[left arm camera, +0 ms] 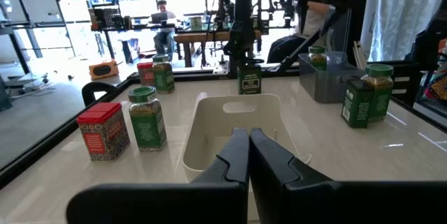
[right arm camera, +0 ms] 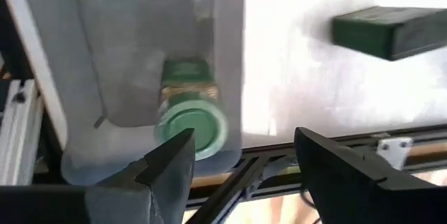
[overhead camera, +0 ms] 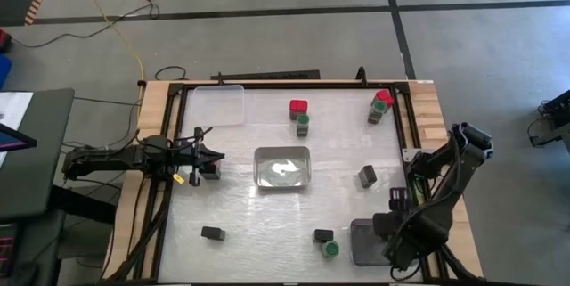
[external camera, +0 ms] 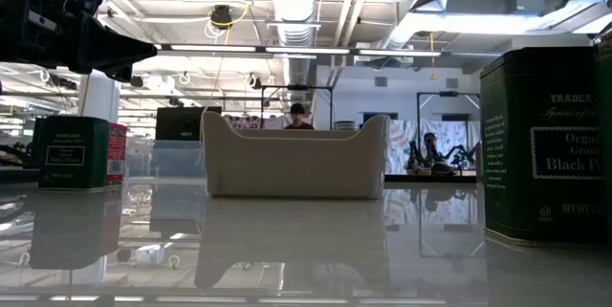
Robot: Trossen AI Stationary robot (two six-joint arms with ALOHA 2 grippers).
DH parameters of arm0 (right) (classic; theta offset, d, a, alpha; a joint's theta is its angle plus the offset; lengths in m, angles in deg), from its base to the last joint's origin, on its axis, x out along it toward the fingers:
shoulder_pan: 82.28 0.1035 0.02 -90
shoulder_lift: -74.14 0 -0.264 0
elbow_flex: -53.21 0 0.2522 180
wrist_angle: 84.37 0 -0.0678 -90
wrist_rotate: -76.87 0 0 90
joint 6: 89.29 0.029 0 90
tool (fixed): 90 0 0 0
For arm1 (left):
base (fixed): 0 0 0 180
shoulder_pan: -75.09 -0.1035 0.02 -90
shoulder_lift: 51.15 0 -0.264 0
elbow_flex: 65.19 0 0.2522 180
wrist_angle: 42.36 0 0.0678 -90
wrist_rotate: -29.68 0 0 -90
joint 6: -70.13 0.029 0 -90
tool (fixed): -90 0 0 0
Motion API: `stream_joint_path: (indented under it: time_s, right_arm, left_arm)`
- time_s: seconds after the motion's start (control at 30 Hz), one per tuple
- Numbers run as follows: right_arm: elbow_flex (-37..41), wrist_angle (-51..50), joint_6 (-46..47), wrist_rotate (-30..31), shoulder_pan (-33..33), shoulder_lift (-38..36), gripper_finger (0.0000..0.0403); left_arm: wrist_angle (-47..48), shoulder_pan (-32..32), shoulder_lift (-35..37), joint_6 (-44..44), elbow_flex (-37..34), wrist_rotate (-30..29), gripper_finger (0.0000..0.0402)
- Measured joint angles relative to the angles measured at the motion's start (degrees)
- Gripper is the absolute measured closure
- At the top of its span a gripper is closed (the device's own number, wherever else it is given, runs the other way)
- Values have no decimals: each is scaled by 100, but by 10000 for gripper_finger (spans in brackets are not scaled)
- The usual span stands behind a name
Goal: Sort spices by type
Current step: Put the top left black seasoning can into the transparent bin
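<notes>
At the tabletop's (overhead camera: 240,224) near right corner, the right hand (right arm camera: 241,165) hovered with its fingers apart over the grey tray (right arm camera: 140,49), gripping nothing. In that tray a green round-capped jar (right arm camera: 188,109) stood upright, cap up. Just outside the tray a dark boxy tin (right arm camera: 387,32) stood upright. The left hand (overhead camera: 212,155) waited near the left edge, fingers pressed together and empty, aimed at the white bin (overhead camera: 283,167) in the middle. A red square-capped tin (left arm camera: 103,130) and a green-capped jar (left arm camera: 147,116) stood upright side by side toward the far edge; another such pair (overhead camera: 380,105) stood upright at the far right corner. One black tin (overhead camera: 213,232) sat near the near edge, left of centre.
</notes>
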Motion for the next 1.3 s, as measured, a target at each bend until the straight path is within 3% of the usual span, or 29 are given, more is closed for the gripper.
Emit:
stream_joint_path:
  time_s: [0.37,0.63,0.9,1.03,1.17,1.3]
  right_arm:
    - [-119,-33,88,358,-89,-2,126]
    - [-119,49,1199,735,-393,-2,127]
    - [-117,-21,2663,1798,-956,-73,127]
    - [-118,146,3202,2651,-1477,-160,127]
    - [-117,656,3308,3531,-2115,-177,127]
    - [-119,904,2908,3727,-2754,-177,127]
  left_arm:
    - [1,-1,0,0,0,-1,401]
    - [1,0,-1,0,0,-1,401]
    - [-1,-1,-1,0,0,0,401]
    - [1,-1,-2,0,0,-1,401]
    - [1,1,0,0,0,0,401]
    - [-1,-1,0,0,0,1,401]
